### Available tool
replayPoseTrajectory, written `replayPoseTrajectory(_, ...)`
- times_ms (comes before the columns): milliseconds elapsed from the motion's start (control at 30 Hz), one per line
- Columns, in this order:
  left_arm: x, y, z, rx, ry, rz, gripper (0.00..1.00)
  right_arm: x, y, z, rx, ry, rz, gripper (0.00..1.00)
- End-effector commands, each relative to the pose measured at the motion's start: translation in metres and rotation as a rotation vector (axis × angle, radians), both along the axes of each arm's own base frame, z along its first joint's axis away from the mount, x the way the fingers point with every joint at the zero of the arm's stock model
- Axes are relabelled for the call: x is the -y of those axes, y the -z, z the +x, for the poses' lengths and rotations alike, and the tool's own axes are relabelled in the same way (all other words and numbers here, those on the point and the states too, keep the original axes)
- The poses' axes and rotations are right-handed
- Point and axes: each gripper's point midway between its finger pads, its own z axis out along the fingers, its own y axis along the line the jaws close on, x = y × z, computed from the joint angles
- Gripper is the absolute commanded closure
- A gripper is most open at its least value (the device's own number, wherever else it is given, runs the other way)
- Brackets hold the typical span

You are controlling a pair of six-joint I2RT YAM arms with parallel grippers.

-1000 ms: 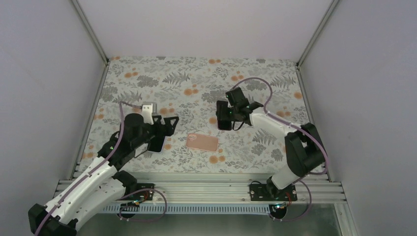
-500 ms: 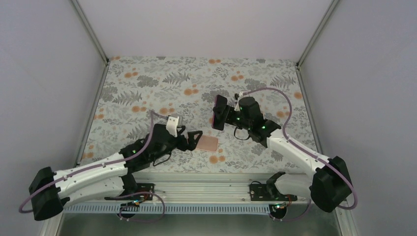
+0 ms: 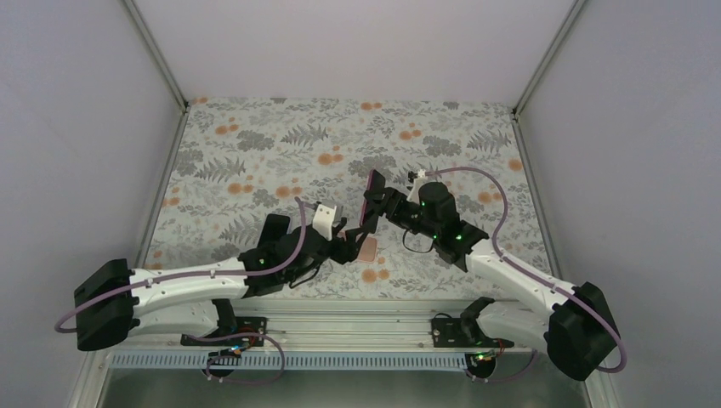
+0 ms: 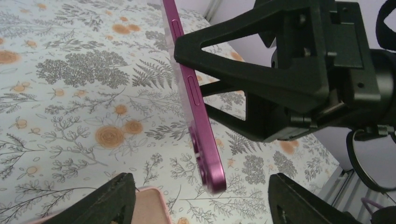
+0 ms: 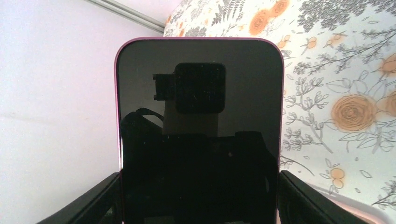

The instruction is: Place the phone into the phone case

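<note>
1. Since a second ago the left gripper (image 3: 347,245) has swung from the left side of the table (image 3: 255,144) towards the middle of the near edge. The right arm has lifted the phone (image 3: 372,189) higher.
2. The phone case (image 3: 369,249), pink, lies flat on the table close to the near edge, about midway between the left and right edges. Its left end is hidden under the left gripper in the top view.
3. The left gripper is well above the table with its jaws spread wide and nothing between them. In the left wrist view a corner of the phone case sits just beside one jaw.
4. The right gripper (image 3: 380,204) is clamped on the phone, one jaw on each long side, as the right wrist view shows. The dark screen faces that camera.
5. The phone, with a magenta frame, is held on edge and tilted. Its lower end hangs well above the phone case, in front of the left gripper's open jaws.
</note>
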Motion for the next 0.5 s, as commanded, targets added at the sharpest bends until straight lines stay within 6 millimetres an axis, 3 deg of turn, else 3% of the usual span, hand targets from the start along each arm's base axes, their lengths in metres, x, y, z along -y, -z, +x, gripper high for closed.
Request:
replayPoseTrajectory(0,0.012,-0.025,0.008,0.069,-0.013,-0.068,0.31,-0.014,-0.033,-0.004,0.058,-0.031,0.144,0.67)
replayPoseTrajectory(467,0.023,-0.008,0.02,0.074,-0.041,-0.017,0.72,-0.021,-0.026,-0.008,0.047,-0.044,0.193,0.67)
